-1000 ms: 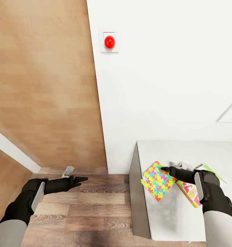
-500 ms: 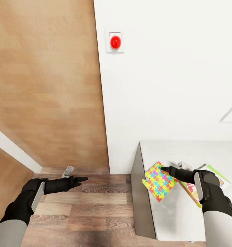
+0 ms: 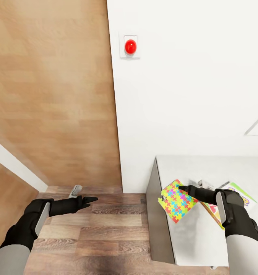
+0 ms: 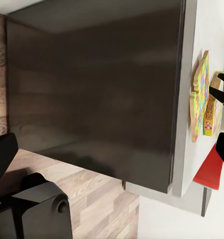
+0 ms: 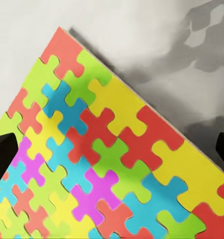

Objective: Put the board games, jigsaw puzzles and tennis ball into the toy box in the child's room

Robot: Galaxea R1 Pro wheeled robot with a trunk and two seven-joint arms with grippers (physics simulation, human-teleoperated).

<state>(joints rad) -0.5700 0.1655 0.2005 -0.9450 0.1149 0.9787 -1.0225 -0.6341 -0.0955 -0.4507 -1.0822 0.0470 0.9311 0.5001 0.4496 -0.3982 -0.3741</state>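
Observation:
A jigsaw puzzle [image 3: 176, 201] of bright interlocking pieces lies at the left edge of the light-topped table [image 3: 205, 168], one corner past the edge. My right gripper [image 3: 183, 188] hovers just above it, open; the right wrist view looks straight down on the puzzle [image 5: 107, 159], with a finger [image 5: 2, 152] at each side of the view. Beside the puzzle, under my right wrist, lies a red and yellow board game [image 3: 212, 212], and behind that a green-edged one [image 3: 241, 194]. My left gripper [image 3: 88, 199] is open and empty over the wood floor, left of the table.
A wooden door [image 3: 52, 95] stands at the left. Above the table, the white wall carries a red button [image 3: 130, 46]. The table's dark side panel [image 4: 102, 89] faces my left gripper. Plank floor [image 3: 106, 233] lies between my arms.
The whole picture has shifted a little to the right, so the camera has moved. Both arms keep their pose, and the right gripper stays over the puzzle.

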